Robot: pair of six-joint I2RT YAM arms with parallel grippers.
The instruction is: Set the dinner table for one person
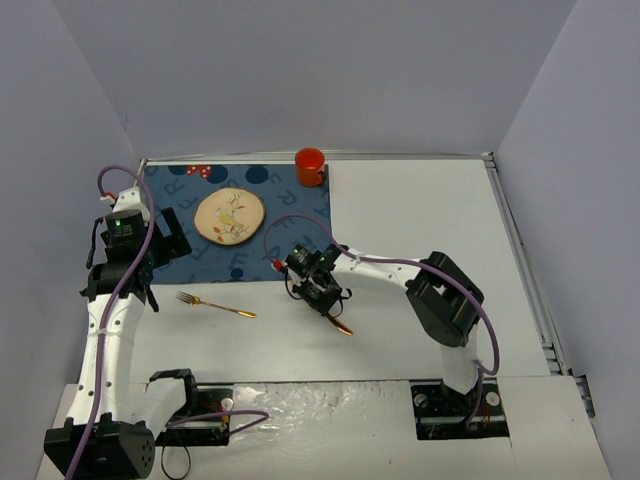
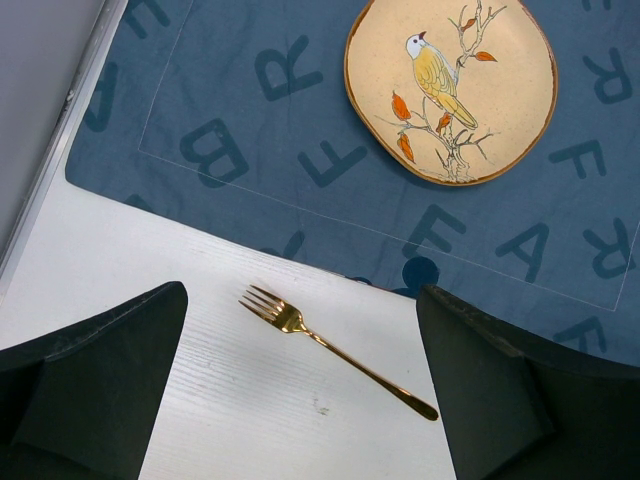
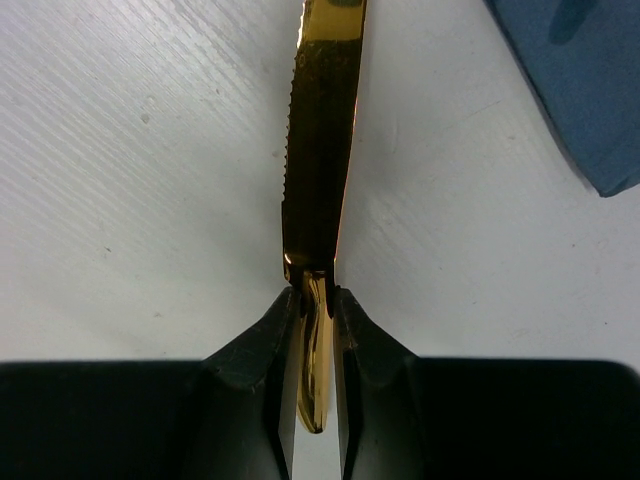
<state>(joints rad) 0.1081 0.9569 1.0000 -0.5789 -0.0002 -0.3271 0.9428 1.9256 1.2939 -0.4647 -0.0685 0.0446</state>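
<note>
Top: I'm counting one plate (image 1: pixel 230 215) on the placemat (image 1: pixel 290 215), one cup (image 1: pixel 310 166) at its far-right corner, and one fork (image 1: pixel 215 305) and one knife (image 1: pixel 342 326) off its near edge, over the bare dinner table (image 1: pixel 420 210).
Left wrist: my left claw (image 2: pixel 302 292) is hanging wide open above the fork.
Right wrist: my right claw (image 3: pixel 315 300) is pinching the knife edge-on where the blade narrows, beside the placemat's corner. I'm judging it light, stiff and slick.

The top camera looks down from high above the near side, far enough off to take in the whole table (image 1: pixel 420 220). The left wrist camera hangs at middle height and faces down on the mat's (image 2: pixel 250 150) near edge, the plate (image 2: pixel 450 90) and the fork (image 2: pixel 335 350), all also seen from the top. The right wrist camera sits very close over the table, looking along the knife (image 3: pixel 320 150), and shares a mat corner with the top view.
</note>
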